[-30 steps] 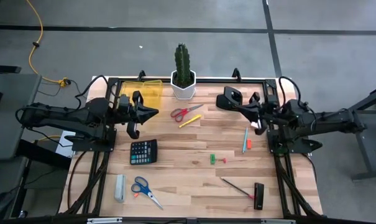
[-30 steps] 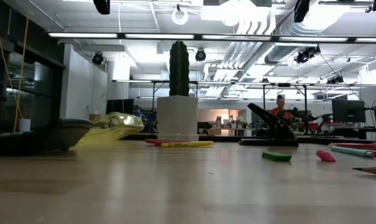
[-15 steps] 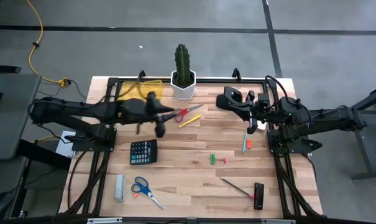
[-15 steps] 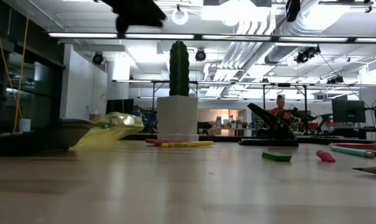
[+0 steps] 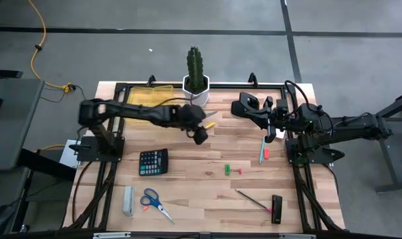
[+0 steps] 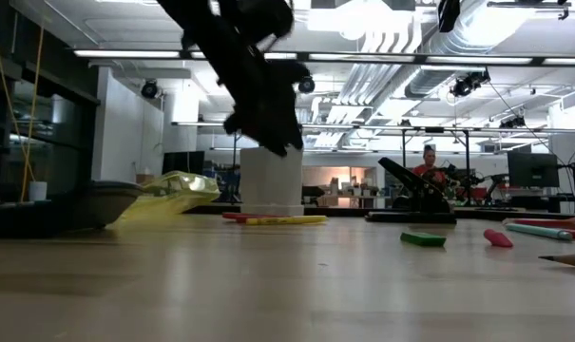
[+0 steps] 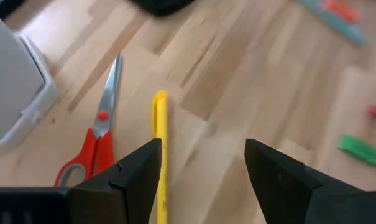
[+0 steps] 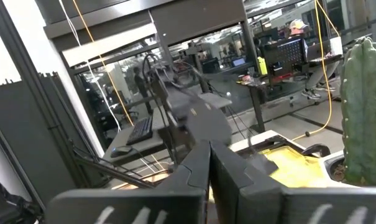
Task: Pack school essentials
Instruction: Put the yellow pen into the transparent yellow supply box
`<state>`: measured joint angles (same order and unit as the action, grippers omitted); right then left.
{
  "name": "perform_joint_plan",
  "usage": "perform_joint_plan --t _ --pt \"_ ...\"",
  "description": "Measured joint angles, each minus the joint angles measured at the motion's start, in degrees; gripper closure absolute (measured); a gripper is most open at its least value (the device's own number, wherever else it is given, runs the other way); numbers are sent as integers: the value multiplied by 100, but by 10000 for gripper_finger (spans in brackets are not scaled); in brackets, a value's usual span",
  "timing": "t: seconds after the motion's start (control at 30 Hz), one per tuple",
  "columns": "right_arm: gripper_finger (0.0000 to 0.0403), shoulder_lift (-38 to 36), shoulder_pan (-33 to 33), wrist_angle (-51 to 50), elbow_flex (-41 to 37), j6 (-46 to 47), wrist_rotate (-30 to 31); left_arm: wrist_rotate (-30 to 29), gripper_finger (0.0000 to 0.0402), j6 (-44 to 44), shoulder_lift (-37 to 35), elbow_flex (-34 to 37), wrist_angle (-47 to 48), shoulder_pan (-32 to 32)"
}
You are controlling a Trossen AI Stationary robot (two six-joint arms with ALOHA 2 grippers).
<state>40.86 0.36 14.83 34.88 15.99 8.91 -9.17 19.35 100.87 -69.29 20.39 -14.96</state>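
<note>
My left gripper stands open above the table's far middle, touching nothing. Just beneath and ahead of it lie a yellow pen and red-handled scissors, flat on the wood beside the white cactus pot. A green piece, a small red piece, a teal pen, a thin dark stick and blue-handled scissors are spread over the table. My right gripper is shut and holds nothing at the far right.
A yellow pouch lies at the far left corner. The potted cactus stands at the far edge. A black calculator, a pale grey bar and a black stapler-like device also sit on the table.
My left gripper has swung from the table's left side toward the middle and come down over the yellow pen and red scissors. Its fingers, shut a second ago, now stand apart. My right gripper has edged slightly toward the table's left.
</note>
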Motion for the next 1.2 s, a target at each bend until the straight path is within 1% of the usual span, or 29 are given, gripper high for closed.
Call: perform_joint_plan --t 0.13,0.3,0.4,0.6,0.8,0.87,0.97,1.03,1.1,1.2 --pt "402 0 0 -2 -1 0 0 -6 183 -1 598 -274 -4 -115" --pt "402 0 0 -4 -1 0 -1 -165 183 -183 1080 -472 -4 -205" --pt "402 0 0 -4 -1 0 0 -363 183 -175 1231 -510 -13 -234" --pt "402 -1 0 -4 -1 0 -2 -143 183 -92 1424 -510 178 -247" --pt "402 0 0 -4 -1 0 -1 -138 185 -87 1614 -508 297 -223" --pt "402 -2 0 -3 -1 0 -1 -135 191 -91 1671 -522 327 -217" --pt "402 -2 0 -4 -1 0 -2 -142 215 -90 1726 -543 430 -213" --pt "402 -2 0 -4 -1 0 0 -138 242 -92 1732 -545 461 -210" --pt "402 -2 0 -2 -1 0 0 -131 277 -169 1734 -545 488 -198" --pt "402 -2 0 -3 -1 0 10 -128 341 -413 1685 -530 527 -164"
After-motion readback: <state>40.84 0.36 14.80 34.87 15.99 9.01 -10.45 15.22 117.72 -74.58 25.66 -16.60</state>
